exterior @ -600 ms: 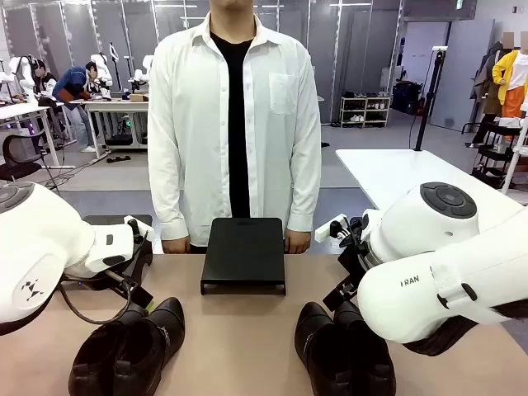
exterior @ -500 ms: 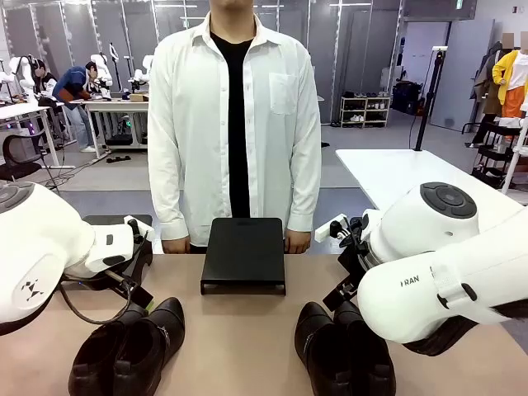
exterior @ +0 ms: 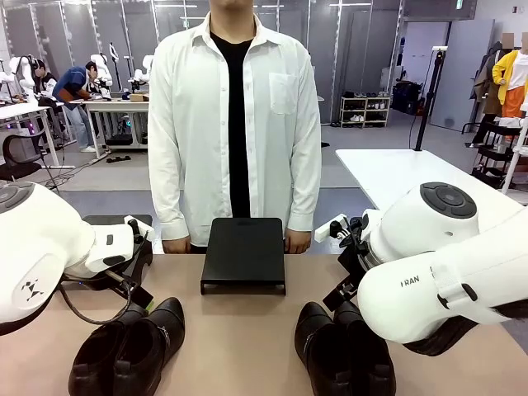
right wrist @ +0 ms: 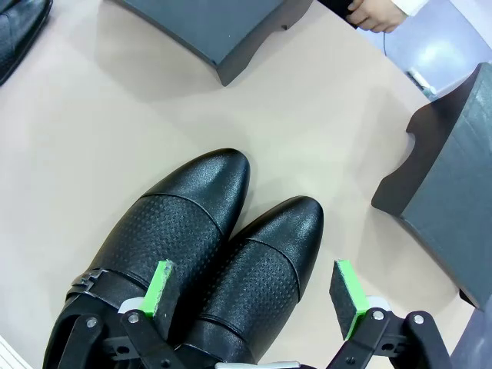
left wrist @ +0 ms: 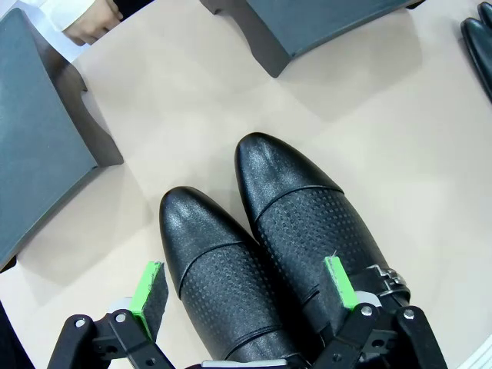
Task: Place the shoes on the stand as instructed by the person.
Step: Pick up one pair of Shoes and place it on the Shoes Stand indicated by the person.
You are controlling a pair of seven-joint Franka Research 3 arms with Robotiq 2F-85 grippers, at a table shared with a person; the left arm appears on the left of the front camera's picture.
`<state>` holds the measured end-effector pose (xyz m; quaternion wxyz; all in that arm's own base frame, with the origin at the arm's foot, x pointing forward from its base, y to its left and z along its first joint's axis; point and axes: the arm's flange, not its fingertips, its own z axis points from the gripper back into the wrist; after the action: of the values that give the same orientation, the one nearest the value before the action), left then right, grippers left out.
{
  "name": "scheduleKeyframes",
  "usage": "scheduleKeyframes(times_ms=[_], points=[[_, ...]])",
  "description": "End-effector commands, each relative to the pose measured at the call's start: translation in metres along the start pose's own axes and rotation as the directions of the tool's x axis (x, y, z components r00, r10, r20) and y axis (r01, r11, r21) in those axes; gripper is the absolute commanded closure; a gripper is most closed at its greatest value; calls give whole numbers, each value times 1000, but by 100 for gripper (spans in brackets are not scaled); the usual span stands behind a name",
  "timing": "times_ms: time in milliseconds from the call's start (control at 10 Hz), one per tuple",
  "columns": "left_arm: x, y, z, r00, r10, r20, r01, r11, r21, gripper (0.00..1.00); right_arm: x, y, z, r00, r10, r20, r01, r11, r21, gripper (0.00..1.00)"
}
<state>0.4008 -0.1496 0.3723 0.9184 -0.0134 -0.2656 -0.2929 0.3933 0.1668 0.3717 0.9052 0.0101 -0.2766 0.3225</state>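
Observation:
Two pairs of glossy black shoes stand near the table's front edge, the left pair (exterior: pixel 128 351) and the right pair (exterior: pixel 342 351). A black stand (exterior: pixel 243 252) sits at the middle of the far side, in front of the person (exterior: pixel 235 124), whose hands (exterior: pixel 175 245) rest on the table edge beside it. My left gripper (left wrist: pixel 244 290) hangs open just above the left pair (left wrist: pixel 261 254), its green pads (left wrist: pixel 150 296) straddling just one shoe. Over the right pair (right wrist: pixel 215 254) my right gripper (right wrist: pixel 253 292) is open in the same way. Neither holds anything.
A second stand (left wrist: pixel 42 146) lies at the table's left side, partly behind my left arm (exterior: pixel 49 247). Another stand (right wrist: pixel 453 192) lies at the right side, behind my right arm (exterior: pixel 437 272). Bare tabletop (exterior: pixel 239 338) separates the two pairs.

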Motion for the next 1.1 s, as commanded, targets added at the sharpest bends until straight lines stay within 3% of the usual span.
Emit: scheduleKeyframes(times_ms=[0, 300, 500, 800, 1000], points=[[0, 0, 0, 1000, 0, 0, 0, 1000, 0, 0, 0, 0, 0, 1000, -2, 0, 2, 1000, 0, 0], [0, 0, 0, 1000, 0, 0, 0, 1000, 0, 0, 0, 0, 0, 1000, 0, 0, 0, 1000, 0, 0], [35, 15, 41, 1000, 18, -3, -18, 998, -62, 0, 30, -13, 39, 999, -40, 24, 40, 999, 35, 0], [43, 40, 88, 997, 67, -48, -78, 957, -278, 0, 44, -32, 90, 994, -103, 40, 96, 984, 149, 0], [32, 58, 121, 995, 91, -46, -102, 883, -458, 0, 32, -52, 126, 983, -178, 44, 158, 943, 293, 0]])
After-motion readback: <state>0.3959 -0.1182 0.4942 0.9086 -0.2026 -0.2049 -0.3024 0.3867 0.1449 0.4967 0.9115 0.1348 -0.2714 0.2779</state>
